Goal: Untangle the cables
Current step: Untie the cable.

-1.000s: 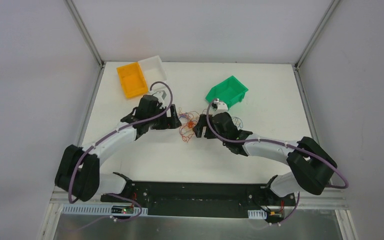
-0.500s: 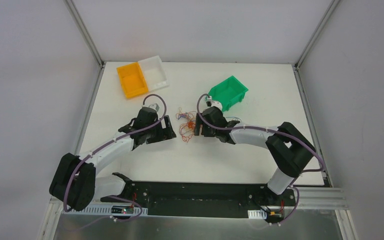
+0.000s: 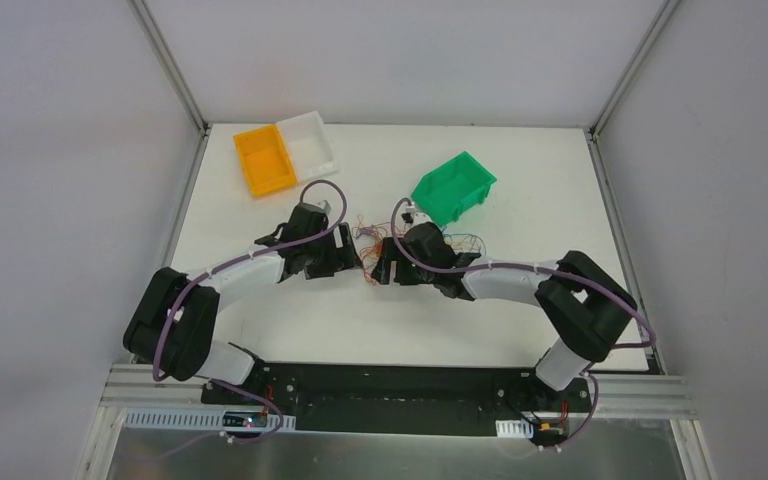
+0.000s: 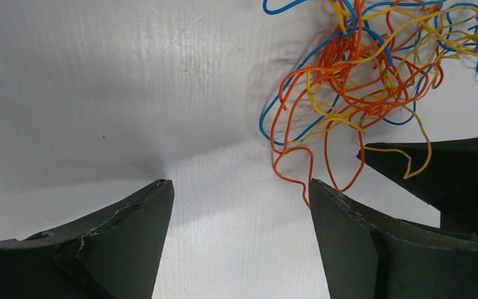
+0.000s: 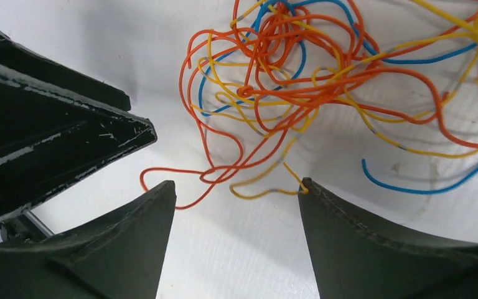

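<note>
At mid-table, near side: my left gripper point(image 4: 241, 187), fingers spread, gripping nothing; one orange loop lies just beside its right fingertip. Facing it: my right gripper point(image 5: 236, 187), also spread, with an orange strand and a yellow one trailing between its tips (neither pinched). Between and just beyond both: cables point(image 4: 355, 75), one tangled clump of orange, yellow and blue, lying on the table point(image 3: 520, 200). Farther, right: green bin point(image 3: 453, 186). Farthest, left: orange bin point(image 3: 264, 160) and white bin point(image 3: 306, 140), side by side.

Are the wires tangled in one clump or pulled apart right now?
Tangled. In both wrist views the orange, yellow and blue wires loop through one another in one clump.
</note>
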Robot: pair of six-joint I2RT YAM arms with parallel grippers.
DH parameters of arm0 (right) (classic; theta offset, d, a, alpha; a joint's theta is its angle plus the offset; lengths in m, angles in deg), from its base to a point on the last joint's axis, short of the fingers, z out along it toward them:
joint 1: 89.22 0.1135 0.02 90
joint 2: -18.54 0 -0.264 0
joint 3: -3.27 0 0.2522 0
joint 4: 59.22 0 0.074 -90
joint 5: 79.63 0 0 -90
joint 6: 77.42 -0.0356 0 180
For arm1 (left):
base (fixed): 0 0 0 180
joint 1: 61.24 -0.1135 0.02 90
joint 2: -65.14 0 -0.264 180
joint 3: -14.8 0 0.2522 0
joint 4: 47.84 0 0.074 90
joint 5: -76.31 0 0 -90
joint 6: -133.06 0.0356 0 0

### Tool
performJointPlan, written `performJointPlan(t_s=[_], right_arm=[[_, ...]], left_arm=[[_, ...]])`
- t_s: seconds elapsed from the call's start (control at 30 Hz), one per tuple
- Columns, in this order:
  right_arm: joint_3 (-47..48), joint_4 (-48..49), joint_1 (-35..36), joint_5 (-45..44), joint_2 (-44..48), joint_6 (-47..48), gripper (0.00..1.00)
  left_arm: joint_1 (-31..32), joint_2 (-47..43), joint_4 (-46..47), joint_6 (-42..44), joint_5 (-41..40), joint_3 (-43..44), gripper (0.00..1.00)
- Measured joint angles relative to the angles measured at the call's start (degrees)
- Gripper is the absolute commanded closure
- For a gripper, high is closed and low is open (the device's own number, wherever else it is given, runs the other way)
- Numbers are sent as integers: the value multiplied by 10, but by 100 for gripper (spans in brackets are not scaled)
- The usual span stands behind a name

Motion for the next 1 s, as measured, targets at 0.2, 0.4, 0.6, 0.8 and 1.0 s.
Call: performJointPlan(t_s=[0.2, 0.4, 0.6, 0.8, 1.0], right_arm=[[-13, -14, 1, -73, 54, 10, 24], [12, -54, 0, -140, 46, -4, 23], [63, -103, 0, -181, -9, -31, 26], [82, -143, 0, -226, -28, -53, 28], [18, -115, -5, -250, 21, -65, 28]], left_arm=[[0, 0, 0, 17, 7, 5, 19], [0, 0, -8, 68, 7, 48, 18], [0, 33, -8, 115, 14, 132, 18], [0, 119, -7, 129, 56, 196, 24], [0, 180, -33, 182, 68, 247, 24]])
